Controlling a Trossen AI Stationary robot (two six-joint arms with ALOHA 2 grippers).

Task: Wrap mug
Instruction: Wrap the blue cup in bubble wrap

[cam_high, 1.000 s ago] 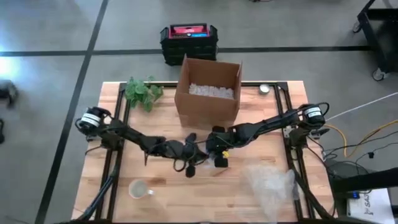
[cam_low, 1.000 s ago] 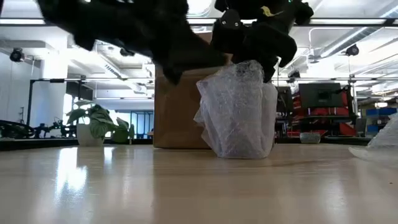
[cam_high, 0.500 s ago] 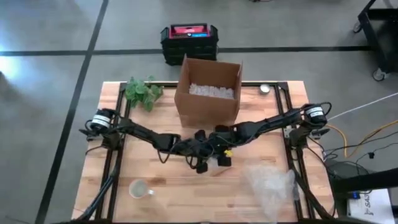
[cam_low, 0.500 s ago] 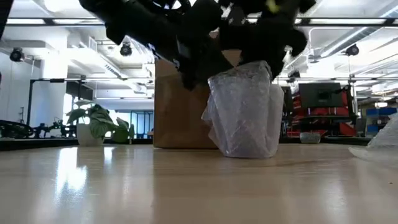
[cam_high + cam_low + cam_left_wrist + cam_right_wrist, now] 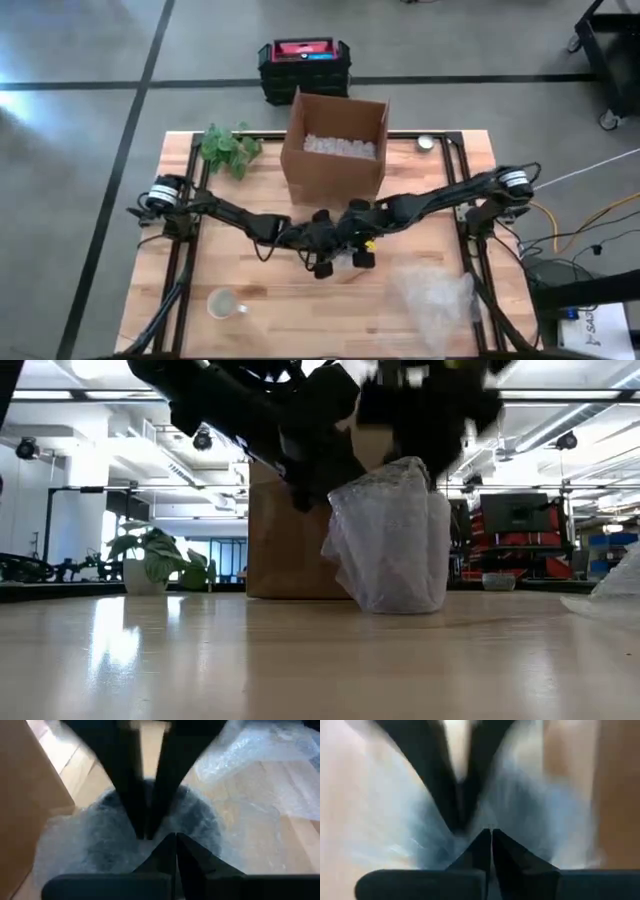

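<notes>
The mug stands on the table in front of the cardboard box, covered all round in bubble wrap [image 5: 392, 550], so no bare mug wall shows. Both grippers meet above its top. My left gripper [image 5: 175, 839] comes from the table's left and is shut. My right gripper [image 5: 490, 834] comes from the right and is shut too. In the left wrist view the two pairs of fingertips stand almost tip to tip over the dark hollow of the mug's mouth [image 5: 200, 820]. From above, the grippers [image 5: 338, 243] hide most of the bundle. My left gripper presses its shut fingertips into the bubble wrap over the mug's mouth [image 5: 165, 851], slanting down from the table's left. The wrapped mug stands upright on the table. My right gripper presses its shut fingertips [image 5: 145, 827] into the same wrap at the mouth, slanting down from the right; blur hides any finer detail.
An open cardboard box [image 5: 335, 148] with white filling stands just behind the mug. A plant [image 5: 228, 148] is at the far left and a bare mug [image 5: 224, 303] near the front left. Loose bubble wrap [image 5: 435, 292] lies at the front right.
My left gripper has moved toward the table's right, onto the top of the wrapped mug, where my right gripper was waiting. The wrapped mug has slid a little to the right on the table and stays upright. My right gripper is in motion over it.
</notes>
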